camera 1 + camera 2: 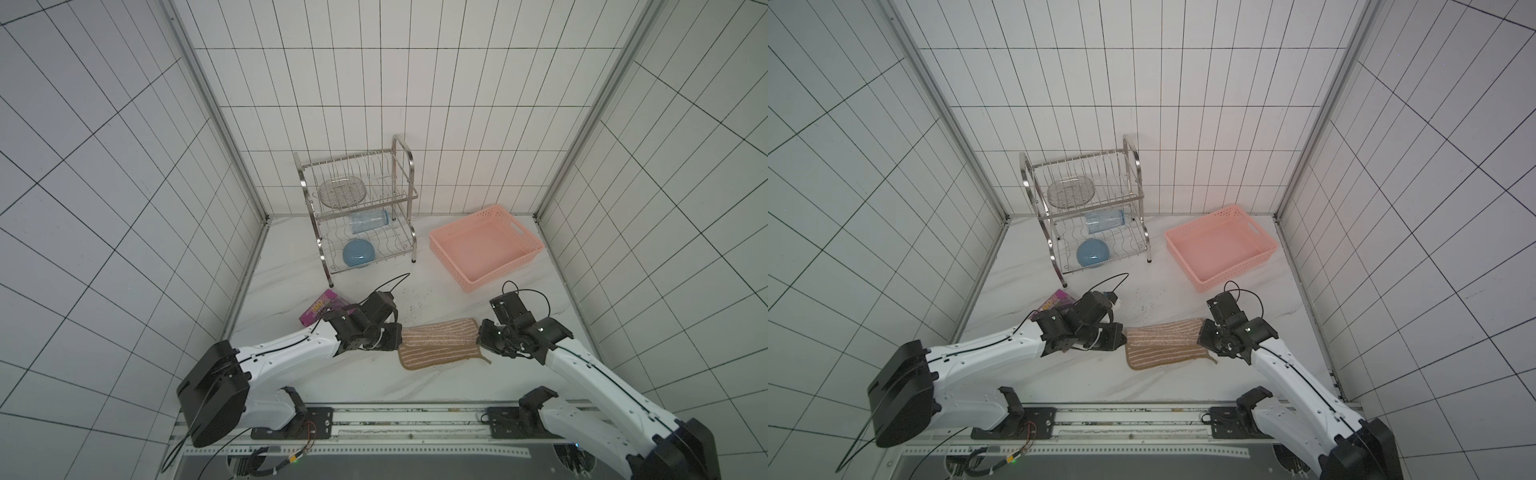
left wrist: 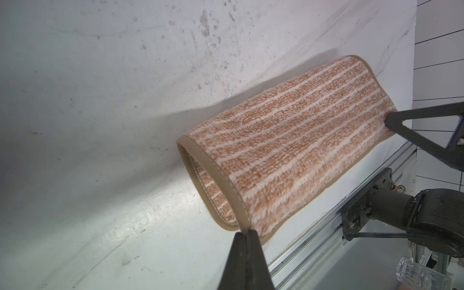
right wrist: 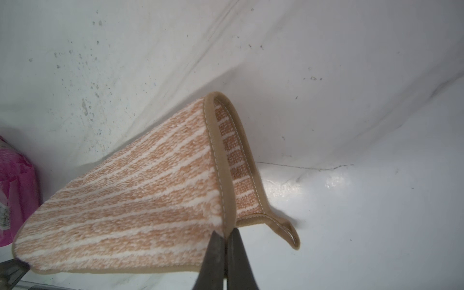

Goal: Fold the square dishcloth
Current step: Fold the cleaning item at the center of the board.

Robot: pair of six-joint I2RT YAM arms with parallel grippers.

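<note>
Item: square dishcloth [image 1: 440, 338], near the counter's [image 1: 374, 386] front edge, long axis left-right, upper half arched over. Left gripper [image 2: 246, 234] and right gripper [image 3: 226, 234] each pinch one raised corner; the lower free edge lies frontward of both.

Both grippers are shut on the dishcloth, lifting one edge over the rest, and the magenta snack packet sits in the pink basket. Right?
No: a top view shows the magenta snack packet on the table near the left gripper, outside the pink basket. Otherwise right: it and the right gripper are shut on the square dishcloth, lifting one edge over the rest.
</note>
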